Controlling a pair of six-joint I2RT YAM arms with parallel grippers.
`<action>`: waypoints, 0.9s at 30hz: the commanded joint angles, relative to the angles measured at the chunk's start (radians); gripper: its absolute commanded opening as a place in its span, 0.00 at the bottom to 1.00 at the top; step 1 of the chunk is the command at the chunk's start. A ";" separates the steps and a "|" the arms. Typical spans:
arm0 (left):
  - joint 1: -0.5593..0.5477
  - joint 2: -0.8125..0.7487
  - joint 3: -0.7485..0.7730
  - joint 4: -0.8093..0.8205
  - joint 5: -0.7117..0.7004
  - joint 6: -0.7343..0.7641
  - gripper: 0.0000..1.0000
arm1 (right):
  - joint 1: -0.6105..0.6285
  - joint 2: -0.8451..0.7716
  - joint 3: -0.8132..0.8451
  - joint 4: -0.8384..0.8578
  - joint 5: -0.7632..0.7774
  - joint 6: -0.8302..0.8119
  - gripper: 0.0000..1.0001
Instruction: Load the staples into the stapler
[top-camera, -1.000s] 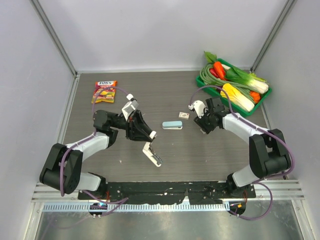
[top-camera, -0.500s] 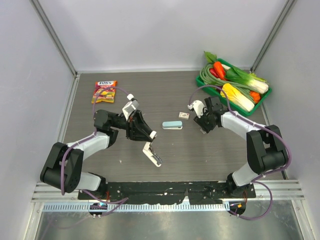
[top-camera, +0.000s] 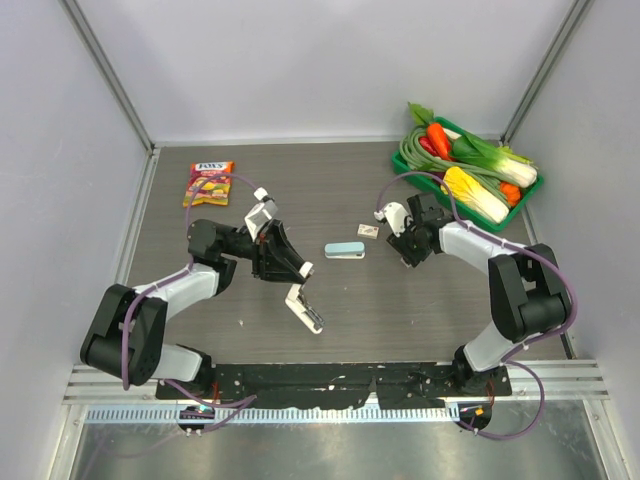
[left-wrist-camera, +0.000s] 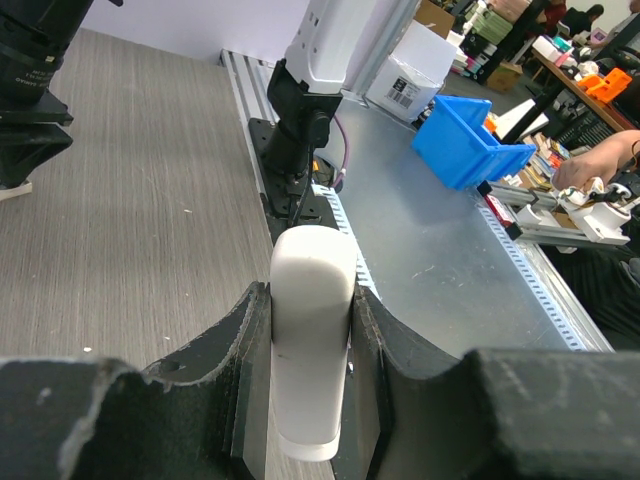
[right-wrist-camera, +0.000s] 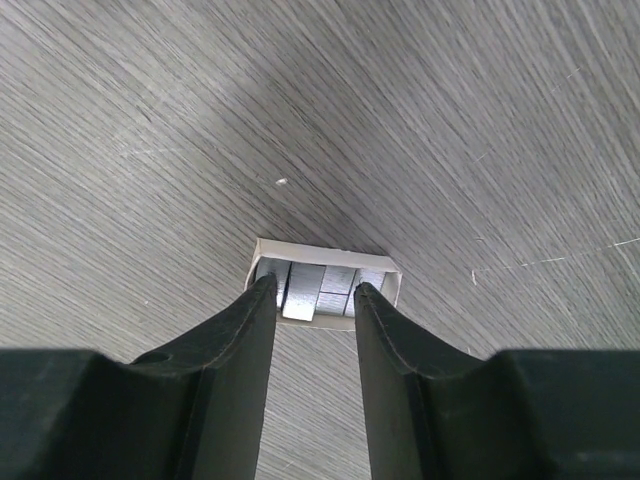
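1. L gripper (left-wrist-camera: 312, 300): jaws clamped on the white stapler (left-wrist-camera: 312, 340), one finger on each side of its rounded body. It is held above the table (top-camera: 420, 310), left of centre.
2. Top view: the stapler looks swung open, w/ one white arm in the jaws and the other pointing toward the near edge. The gripper hides the hinge, so that's prob. right but not certain.
3. Staples box (top-camera: 368, 231): flat on the table, right of centre, just beyond the blue stapler (top-camera: 345, 250), w/ a small gap between the two.
4. R gripper (right-wrist-camera: 315, 290): tips down at a second, open staples tray, one on either side of the silver staple strips (right-wrist-camera: 300, 300) inside.
5. R jaws stand a narrow way apart; can't tell if they pinch the strips or only flank them.
6. The tray's cream rim shows just past the tips.
7. Elsewhere: candy bag (top-camera: 209, 182) at back-left, green basket (top-camera: 530, 190) of toy veg in the back-right corner. Both are well apart from the grippers.
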 joint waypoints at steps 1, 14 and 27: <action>-0.004 0.011 -0.003 0.231 0.000 0.021 0.00 | -0.003 0.008 0.042 0.002 0.004 -0.009 0.41; -0.002 0.011 -0.003 0.230 -0.003 0.026 0.00 | -0.007 0.054 0.090 -0.062 -0.025 0.004 0.32; -0.004 0.006 0.001 0.222 -0.010 0.024 0.00 | -0.035 0.040 0.099 -0.076 -0.059 0.021 0.24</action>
